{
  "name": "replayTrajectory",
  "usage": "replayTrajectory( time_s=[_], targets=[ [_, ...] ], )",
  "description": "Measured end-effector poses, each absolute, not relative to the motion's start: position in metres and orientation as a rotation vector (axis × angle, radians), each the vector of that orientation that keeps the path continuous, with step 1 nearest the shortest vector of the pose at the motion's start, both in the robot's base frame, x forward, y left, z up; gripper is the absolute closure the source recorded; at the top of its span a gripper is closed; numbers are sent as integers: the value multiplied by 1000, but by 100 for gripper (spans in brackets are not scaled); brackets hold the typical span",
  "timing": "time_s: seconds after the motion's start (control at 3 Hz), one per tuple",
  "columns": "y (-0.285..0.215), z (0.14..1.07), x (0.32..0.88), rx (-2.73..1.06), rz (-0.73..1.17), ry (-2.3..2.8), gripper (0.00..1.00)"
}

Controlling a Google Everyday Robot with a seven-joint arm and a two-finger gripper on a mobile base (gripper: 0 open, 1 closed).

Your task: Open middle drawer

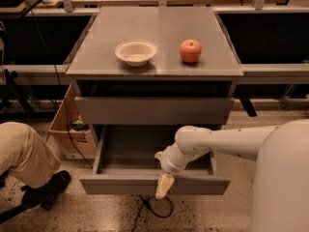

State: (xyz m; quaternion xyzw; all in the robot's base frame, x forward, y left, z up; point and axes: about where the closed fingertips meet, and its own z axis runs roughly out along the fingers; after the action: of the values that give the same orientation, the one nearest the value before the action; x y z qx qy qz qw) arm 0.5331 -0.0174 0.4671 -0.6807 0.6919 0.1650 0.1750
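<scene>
The middle drawer (120, 185) is pulled well out of the grey cabinet (154, 28), and its bare grey tray (135, 149) shows. My gripper (163, 185) sits at the middle of the drawer's front edge, and a pale part of it hangs down over the front panel. My white arm (217, 141) reaches in from the right across the tray. Another grey drawer front (154, 111) above is closed. Anything below the open drawer is hidden by it.
A white bowl (136, 51) and a red apple (190, 50) sit on the cabinet top. A person's leg (21, 153) and black shoe (48, 190) are at the left. A cardboard box (67, 129) stands beside the cabinet. A cable (154, 209) lies on the floor.
</scene>
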Motion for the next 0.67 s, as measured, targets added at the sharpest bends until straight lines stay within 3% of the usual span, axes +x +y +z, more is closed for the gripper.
replayTrajectory(
  time_s=[0.33, 0.67],
  targets=[
    [-29, 486, 537, -1989, 426, 1965, 5],
    [-37, 499, 554, -1967, 404, 1951, 28]
  ],
)
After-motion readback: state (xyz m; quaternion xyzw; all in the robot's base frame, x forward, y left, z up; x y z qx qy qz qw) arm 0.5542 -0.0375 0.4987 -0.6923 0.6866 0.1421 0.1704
